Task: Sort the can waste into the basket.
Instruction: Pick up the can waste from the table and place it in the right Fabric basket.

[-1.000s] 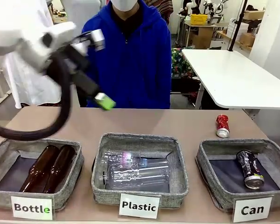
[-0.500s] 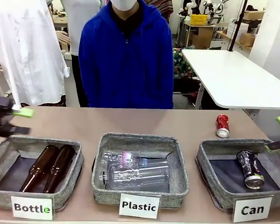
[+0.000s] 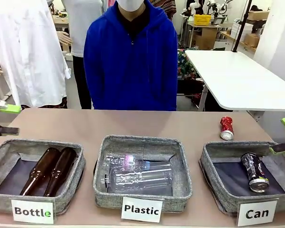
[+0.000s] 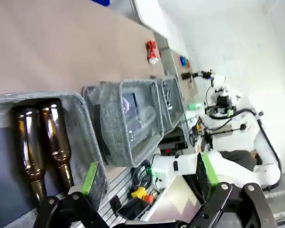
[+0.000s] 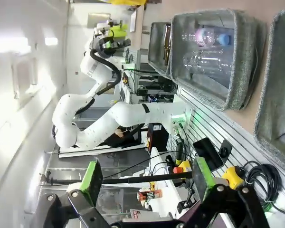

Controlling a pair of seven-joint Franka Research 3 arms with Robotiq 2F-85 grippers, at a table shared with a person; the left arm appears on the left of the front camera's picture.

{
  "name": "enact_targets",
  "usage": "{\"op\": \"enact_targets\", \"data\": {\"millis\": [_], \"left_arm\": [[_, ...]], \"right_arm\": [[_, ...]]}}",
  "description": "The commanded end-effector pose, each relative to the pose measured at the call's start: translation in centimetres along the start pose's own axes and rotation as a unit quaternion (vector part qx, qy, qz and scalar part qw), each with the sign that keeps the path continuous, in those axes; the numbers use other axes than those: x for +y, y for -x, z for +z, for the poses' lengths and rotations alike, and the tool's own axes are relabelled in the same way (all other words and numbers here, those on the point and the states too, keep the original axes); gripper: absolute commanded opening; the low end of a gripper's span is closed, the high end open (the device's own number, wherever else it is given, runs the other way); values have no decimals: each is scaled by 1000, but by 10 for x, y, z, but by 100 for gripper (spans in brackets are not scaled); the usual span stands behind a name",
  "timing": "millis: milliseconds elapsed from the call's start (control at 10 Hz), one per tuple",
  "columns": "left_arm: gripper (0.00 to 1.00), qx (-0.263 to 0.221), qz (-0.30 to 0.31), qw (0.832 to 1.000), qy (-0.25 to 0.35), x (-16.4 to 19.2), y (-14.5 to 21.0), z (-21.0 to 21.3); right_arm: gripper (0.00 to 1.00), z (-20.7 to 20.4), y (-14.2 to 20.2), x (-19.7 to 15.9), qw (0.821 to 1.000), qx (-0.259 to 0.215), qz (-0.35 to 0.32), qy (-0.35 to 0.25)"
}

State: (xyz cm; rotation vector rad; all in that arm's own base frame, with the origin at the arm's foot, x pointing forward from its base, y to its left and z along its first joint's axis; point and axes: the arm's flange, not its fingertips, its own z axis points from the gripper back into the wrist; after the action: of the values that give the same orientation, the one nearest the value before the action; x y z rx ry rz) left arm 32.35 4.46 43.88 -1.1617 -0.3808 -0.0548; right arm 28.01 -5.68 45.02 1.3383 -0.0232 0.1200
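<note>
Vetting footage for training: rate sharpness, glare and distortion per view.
Front view: sharp, evenly lit, red can crisp. Left wrist view: rolled, wide-angle stretch, highlights glinting on the brown bottles. Right wrist view: sideways, bright wall washed out at left.

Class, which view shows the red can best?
Front view: the red can sits clear on the table beyond the basket. Left wrist view shows it tiny and far; right wrist view faces elsewhere.
</note>
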Motion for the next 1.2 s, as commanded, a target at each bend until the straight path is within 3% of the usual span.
{"op": "enact_targets", "data": {"millis": [0, 800, 900, 1000, 1100], "left_arm": [[100, -6, -14, 1000, 3, 2, 2, 1], [100, -6, -14, 1000, 3, 2, 2, 1], [100, -6, -14, 1000, 3, 2, 2, 1], [100, -6, -14, 1000, 3, 2, 2, 1], [100, -6, -14, 1000, 3, 2, 2, 1]], "right_arm": [[100, -1, 2, 2, 1000, 6, 1, 3], [100, 0, 0, 0, 1000, 0, 1, 0], [100, -3, 2, 18, 984, -84, 38, 152], [100, -15, -13, 30, 939, -135, 79, 308], [100, -21, -33, 35, 876, -179, 94, 438]]}}
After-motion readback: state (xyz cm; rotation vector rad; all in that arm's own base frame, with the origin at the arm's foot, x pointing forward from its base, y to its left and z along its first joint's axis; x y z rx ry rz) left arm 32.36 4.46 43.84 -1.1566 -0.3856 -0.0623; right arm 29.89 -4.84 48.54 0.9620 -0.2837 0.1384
